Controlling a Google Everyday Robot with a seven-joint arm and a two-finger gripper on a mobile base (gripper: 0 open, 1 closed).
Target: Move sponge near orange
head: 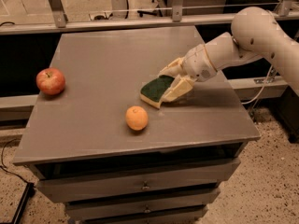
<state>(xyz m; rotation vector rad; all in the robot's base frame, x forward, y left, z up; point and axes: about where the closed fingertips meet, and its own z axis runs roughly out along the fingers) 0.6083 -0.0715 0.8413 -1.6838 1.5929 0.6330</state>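
Note:
The sponge (154, 89), dark green on top with a pale yellow base, is held tilted in my gripper (169, 84) just above the grey table (103, 55), right of centre. The gripper's cream fingers are shut on the sponge from its right side. The orange (137, 118) sits on the table near the front edge, a short way below and left of the sponge. My white arm (261, 31) reaches in from the upper right.
A red apple (50, 80) sits at the table's left edge. The table has drawers (140, 185) below its front. A metal rail and posts (117, 13) run behind the table. A cable hangs at the right.

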